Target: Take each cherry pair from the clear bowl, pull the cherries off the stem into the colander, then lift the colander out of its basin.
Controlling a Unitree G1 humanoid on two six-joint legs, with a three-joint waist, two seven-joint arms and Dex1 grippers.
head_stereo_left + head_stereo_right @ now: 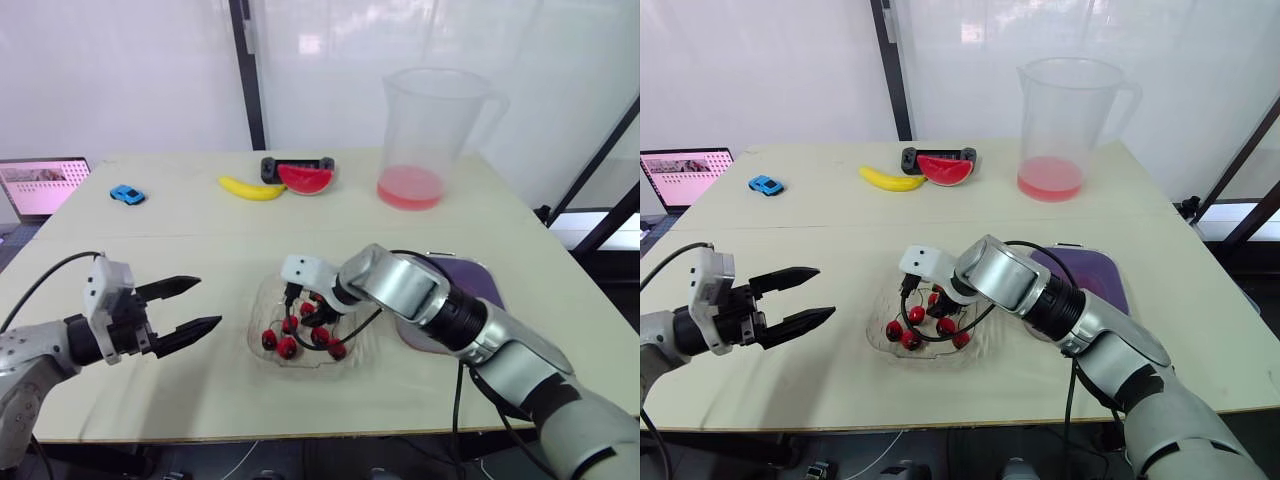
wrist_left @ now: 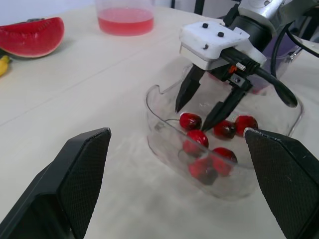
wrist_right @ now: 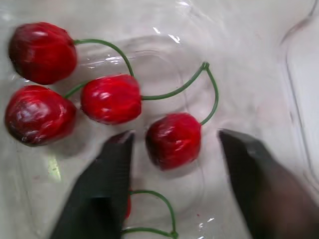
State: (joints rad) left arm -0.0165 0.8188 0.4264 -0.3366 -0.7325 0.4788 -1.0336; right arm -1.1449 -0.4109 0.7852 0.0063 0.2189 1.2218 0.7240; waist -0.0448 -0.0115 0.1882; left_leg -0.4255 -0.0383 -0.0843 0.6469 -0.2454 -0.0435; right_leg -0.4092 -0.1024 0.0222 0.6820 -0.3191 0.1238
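Table (image 1: 200, 230): clear bowl (image 1: 260, 312) well inside edges; right jaws wide, straddling cherry (image 3: 173, 140).

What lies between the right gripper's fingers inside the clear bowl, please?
A stemmed red cherry, touching neither finger of the open right gripper, as the right wrist view shows.

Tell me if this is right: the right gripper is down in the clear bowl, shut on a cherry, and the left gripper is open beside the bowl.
Not quite. The right gripper is open, not shut: the right wrist view shows its fingers either side of a cherry, with gaps. It is down in the clear bowl, and the left gripper is open beside it.
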